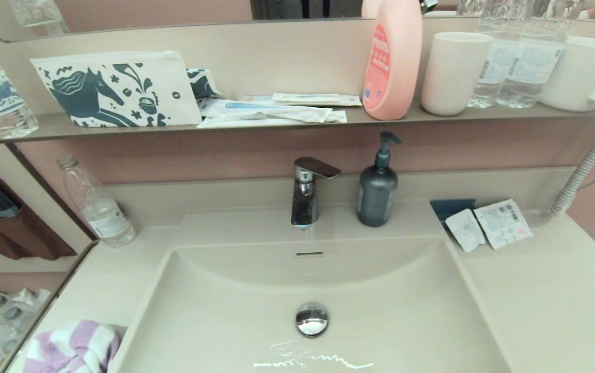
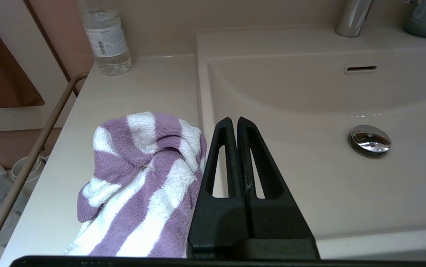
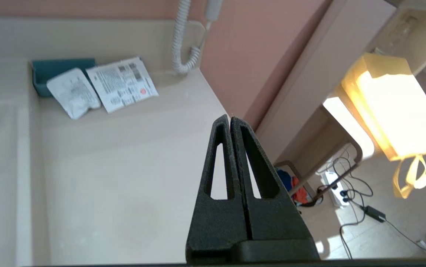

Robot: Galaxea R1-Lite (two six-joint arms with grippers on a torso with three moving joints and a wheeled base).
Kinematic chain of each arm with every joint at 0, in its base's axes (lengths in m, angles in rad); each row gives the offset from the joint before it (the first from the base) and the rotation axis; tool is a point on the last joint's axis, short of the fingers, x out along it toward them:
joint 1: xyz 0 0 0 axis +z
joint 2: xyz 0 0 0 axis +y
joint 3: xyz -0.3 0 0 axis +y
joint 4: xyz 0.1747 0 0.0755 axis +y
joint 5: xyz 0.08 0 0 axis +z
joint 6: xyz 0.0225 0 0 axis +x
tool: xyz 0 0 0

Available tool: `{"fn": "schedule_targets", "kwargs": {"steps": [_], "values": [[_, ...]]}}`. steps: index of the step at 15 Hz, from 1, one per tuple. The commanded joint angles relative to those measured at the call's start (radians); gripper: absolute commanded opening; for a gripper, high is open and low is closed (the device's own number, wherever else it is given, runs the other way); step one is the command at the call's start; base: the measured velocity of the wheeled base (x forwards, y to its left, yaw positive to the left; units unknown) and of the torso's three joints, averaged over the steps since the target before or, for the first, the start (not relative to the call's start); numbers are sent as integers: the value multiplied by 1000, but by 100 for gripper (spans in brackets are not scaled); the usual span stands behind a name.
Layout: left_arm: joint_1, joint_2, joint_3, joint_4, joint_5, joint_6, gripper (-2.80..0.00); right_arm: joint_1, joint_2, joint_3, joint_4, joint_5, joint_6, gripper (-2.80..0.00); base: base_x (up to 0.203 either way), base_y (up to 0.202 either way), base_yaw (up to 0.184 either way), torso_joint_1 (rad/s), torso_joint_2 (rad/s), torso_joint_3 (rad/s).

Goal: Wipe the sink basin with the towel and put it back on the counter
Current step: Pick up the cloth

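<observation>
The purple-and-white striped towel (image 1: 72,348) (image 2: 142,178) lies crumpled on the counter (image 1: 105,274) (image 2: 142,85) at the front left, just beside the sink basin's rim. The beige sink basin (image 1: 380,290) (image 2: 309,111) has a chrome drain plug (image 1: 312,319) (image 2: 369,140) and an overflow slot (image 1: 309,254) (image 2: 360,68). A streak of water (image 1: 313,360) glints near the basin's front. My left gripper (image 2: 234,119) is shut and empty, hovering over the basin's left rim right next to the towel. My right gripper (image 3: 229,118) is shut and empty above the counter's right edge. Neither gripper shows in the head view.
A faucet (image 1: 305,191) and dark soap dispenser (image 1: 377,189) stand behind the basin. A water bottle (image 1: 95,204) (image 2: 105,37) is at the back left of the counter. Sachets (image 1: 489,224) (image 3: 101,87) and a coiled cord (image 3: 181,37) lie at the back right. The shelf (image 1: 297,124) holds a pouch, a pink bottle and cups.
</observation>
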Motion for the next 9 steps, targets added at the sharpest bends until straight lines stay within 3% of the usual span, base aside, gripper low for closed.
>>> {"fn": "schedule_targets", "kwargs": {"steps": [1,3,5,7,9], "values": [[0,0,0,0,-1,1,-280,-9,-140,25,73,-2,5,-280,0,0,0,0,0,0],[0,0,0,0,-1,1,-280,-22,-203,74,82,12,17,-280,0,0,0,0,0,0],[0,0,0,0,-1,0,-280,-30,-270,115,81,139,72,-280,0,0,0,0,0,0],[0,0,0,0,0,0,-280,-32,-310,159,82,244,188,-280,0,0,0,0,0,0],[0,0,0,0,0,0,-280,-32,-346,231,80,361,226,-280,0,0,0,0,0,0]]}}
